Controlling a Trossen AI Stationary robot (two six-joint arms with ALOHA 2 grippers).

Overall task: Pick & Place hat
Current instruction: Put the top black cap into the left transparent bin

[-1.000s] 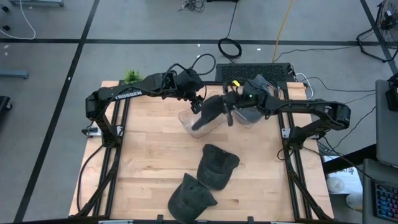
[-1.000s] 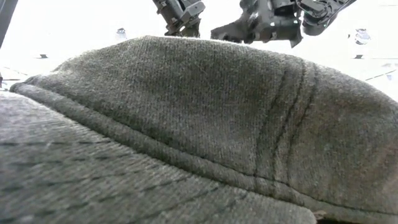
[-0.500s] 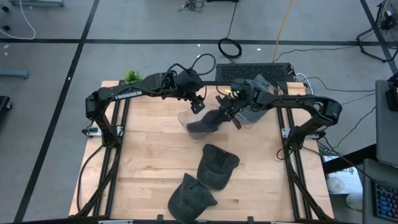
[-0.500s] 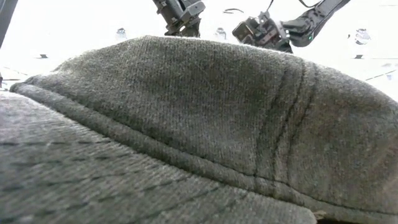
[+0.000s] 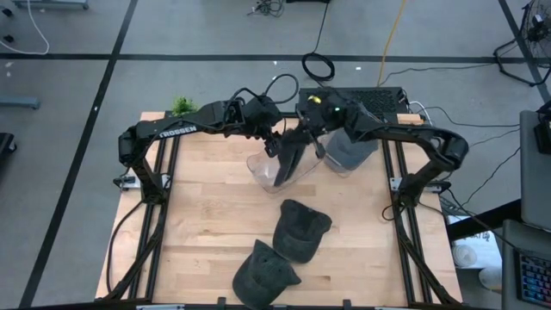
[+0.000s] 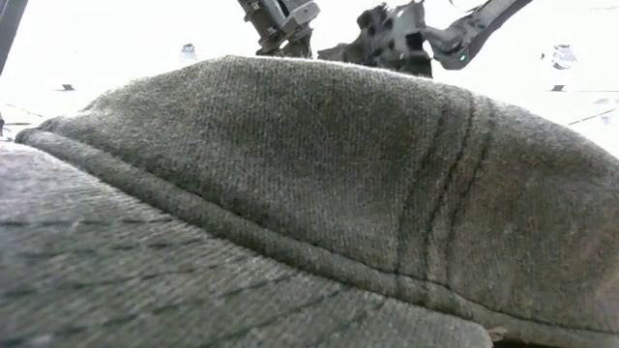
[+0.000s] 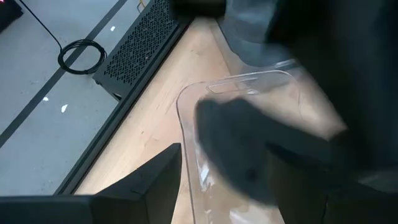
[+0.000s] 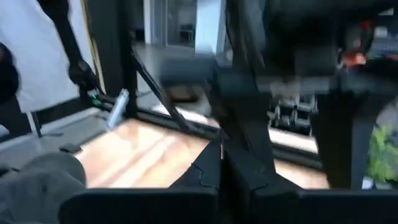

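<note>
Nearest the table's front edge lies a dark grey hat (image 5: 263, 275), so close to the low camera that its knit crown (image 6: 290, 193) fills almost all of that view. Just behind it, touching or slightly overlapping it in the high view, lies a second hat (image 5: 300, 229), near the middle of the wooden table (image 5: 207, 215). Farther back stands a clear bin (image 5: 280, 170), its transparent rim plain in the left wrist view (image 7: 186, 124), and above it the right gripper holds a third dark hat (image 5: 288, 159), seen as a dark blurred mass in front of the bin (image 7: 242, 146). Both arms meet over this bin. The left gripper (image 5: 272, 144) hangs at the bin's far left edge, well above the rim; its two dark fingers (image 7: 143, 186) stand apart at the bottom of its wrist view with nothing between them, so it is released. The right gripper (image 5: 303, 138) reaches in from the right, over the bin's back edge, holding the third hat; the high view suggests it is at the hat's upper end, clenched on the cloth, though the wrist view is smeared. In the low view both grippers show above the crown, the left one (image 6: 282, 24) just beside the right one (image 6: 392, 39). To the right of the bin, near the table's back edge, sits a grey container (image 5: 349, 151). At the back left corner is a small green plant (image 5: 182, 105).
</note>
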